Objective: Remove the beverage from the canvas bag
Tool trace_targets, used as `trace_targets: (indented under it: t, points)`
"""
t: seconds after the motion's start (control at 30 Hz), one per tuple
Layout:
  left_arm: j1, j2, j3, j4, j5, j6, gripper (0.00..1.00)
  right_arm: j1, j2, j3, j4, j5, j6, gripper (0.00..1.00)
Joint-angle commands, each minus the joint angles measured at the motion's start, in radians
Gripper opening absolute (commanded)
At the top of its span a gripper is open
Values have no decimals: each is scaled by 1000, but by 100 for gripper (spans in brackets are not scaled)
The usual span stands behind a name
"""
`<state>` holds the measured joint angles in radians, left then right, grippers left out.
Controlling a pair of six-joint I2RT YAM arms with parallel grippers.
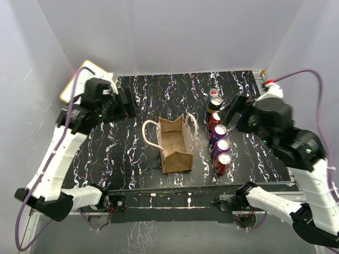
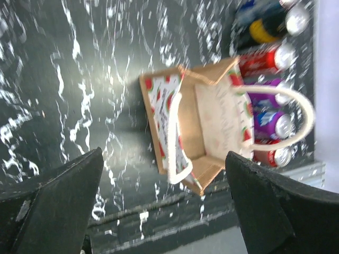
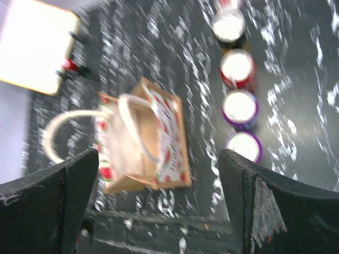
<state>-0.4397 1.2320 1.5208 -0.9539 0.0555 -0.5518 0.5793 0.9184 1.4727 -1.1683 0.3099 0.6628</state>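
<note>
With left gripper (image 2: 164, 157) and right gripper (image 3: 159, 154) both splayed empty, an unbraced reach may tip the tan-brown canvas tote bag (image 1: 176, 143) onto the neighbouring row of drink cans (image 1: 219, 138).

The end effector (image 3: 158, 154) hangs with fingers wide apart above the open canvas bag (image 3: 127, 132); a row of cans (image 3: 239, 90) stands beside it on the bench (image 3: 302, 106).

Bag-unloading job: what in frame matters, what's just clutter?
Job: canvas bag, standing open mid-table; left hand and right hand, both open and aimed at it. No drink shows inside the bag.

Lying about: row of cans standing outside the bag, on its right; white board at the far-left corner.
</note>
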Motion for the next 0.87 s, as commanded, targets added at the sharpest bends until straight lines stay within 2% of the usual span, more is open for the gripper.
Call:
trace_targets:
  t: [0.0,0.17,0.3,0.63,0.77,0.83]
  points:
    - [4,-111,128,28,-109,58,97,-6,-17,211,104,-13,-94,99]
    - [4,-206,184,164,-117,71,97,-4,-9,366,153,-70,-63,99]
    - [4,-270,202,216,-136,54,97,-5,-19,415,191,-80,-33,99]
    - [4,-314,223,211,-255,72,97,-4,-29,404,158,48,25,99]
    - [4,-312,217,215,-272,73,97,-7,2,450,37,147,54,99]
    - [4,-313,200,222,-267,78,97,-8,20,448,21,137,41,99]
